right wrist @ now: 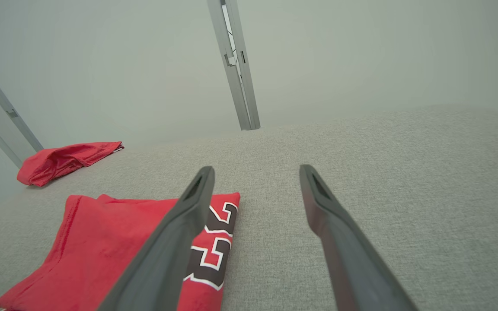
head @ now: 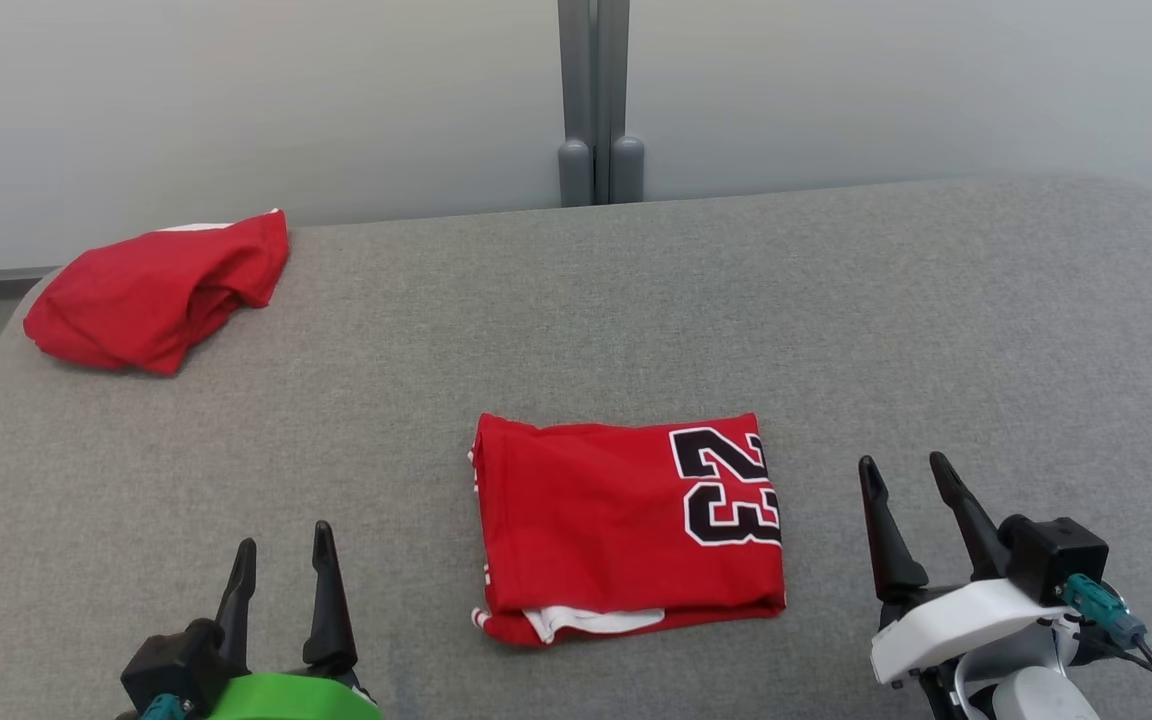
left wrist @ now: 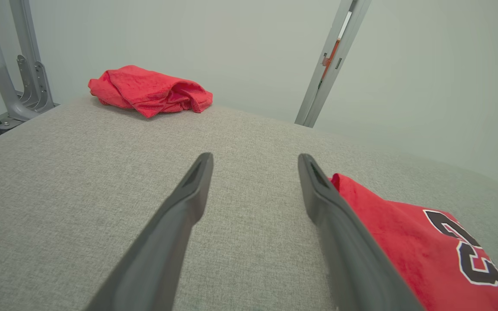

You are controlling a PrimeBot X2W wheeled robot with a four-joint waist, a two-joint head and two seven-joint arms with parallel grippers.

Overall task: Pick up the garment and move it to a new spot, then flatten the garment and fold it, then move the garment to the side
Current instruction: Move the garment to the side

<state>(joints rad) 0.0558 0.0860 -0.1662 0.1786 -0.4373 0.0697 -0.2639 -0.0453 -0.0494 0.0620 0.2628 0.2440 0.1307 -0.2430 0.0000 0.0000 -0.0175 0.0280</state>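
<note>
**Folded garment parked between two wide-open grippers**

So the folded garment [head: 626,530] is a red jersey lying flat on the grey padded table [head: 576,300], sitting around 6 o'clock from the middle of the head view. It's a neat rectangle with the black "23" on its right half, turned sideways, and a bit of white trim peeking out along the near edge.

The left gripper [head: 284,536] is down at 7 o'clock in the head view, fingers spread apart and holding nothing. From there the garment is off at roughly 3 o'clock, near but clearly not touching. In the left wrist view the jersey corner shows just past the right-hand finger.

The right gripper [head: 904,460] is at about 4 o'clock, fingers also apart and empty. The garment lies at its 9 o'clock, close by, with a strip of bare table in between.

There's also a second, bunched red garment [head: 161,290] way up at 10 o'clock near the table's far left edge, well apart from everything else.
</note>
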